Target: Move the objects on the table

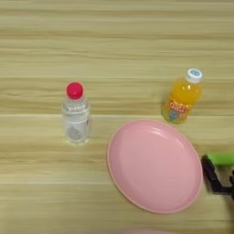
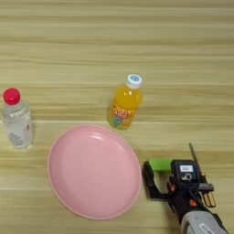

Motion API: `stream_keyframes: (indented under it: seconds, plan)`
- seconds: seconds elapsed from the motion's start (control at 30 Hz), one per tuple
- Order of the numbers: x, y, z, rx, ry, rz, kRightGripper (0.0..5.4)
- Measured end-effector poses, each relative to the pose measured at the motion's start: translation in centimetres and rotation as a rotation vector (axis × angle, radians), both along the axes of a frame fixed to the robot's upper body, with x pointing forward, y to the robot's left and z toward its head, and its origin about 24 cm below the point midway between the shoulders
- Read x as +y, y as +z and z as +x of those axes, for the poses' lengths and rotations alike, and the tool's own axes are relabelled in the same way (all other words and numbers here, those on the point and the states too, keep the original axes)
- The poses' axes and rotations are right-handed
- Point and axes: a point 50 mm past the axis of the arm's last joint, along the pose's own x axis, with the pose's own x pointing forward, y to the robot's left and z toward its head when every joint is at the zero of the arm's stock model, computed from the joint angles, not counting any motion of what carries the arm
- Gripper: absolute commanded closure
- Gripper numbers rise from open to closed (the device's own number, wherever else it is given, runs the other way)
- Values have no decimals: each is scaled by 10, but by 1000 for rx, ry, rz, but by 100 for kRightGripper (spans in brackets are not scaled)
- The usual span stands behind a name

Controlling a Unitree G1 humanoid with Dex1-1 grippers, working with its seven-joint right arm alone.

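Four things share the tan wooden table (image 1: pixel 114 27) in the left eye view: a clear water bottle (image 1: pixel 76 115) with a red cap stands upright at left; an orange juice bottle (image 1: pixel 182 97) with a white cap stands at right; the round pink plate (image 1: pixel 154 165) lies between and nearer me; the green block (image 1: pixel 221 158) sits just off the plate's right rim, cut by the picture's edge, one of my black fingers (image 1: pixel 211 176) below it.

In the right eye view my right gripper (image 2: pixel 156 176) shows whole; the green block rests against its fingers beside the plate, apart from the rim; whether my fingers clench it, I cannot tell; my silver forearm (image 2: pixel 201 224) enters from the bottom edge.
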Motion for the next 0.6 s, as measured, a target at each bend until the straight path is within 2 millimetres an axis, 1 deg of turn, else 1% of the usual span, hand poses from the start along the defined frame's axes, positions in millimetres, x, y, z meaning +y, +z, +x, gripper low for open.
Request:
stream_keyframes:
  seconds: [0.23,0.47,0.6]
  plan:
    - [-1,2,0,-8,-1,-6,3]
    - [-2,14,1,-49,-3,-25,3]
    - [-4,16,1,-56,-12,-32,3]
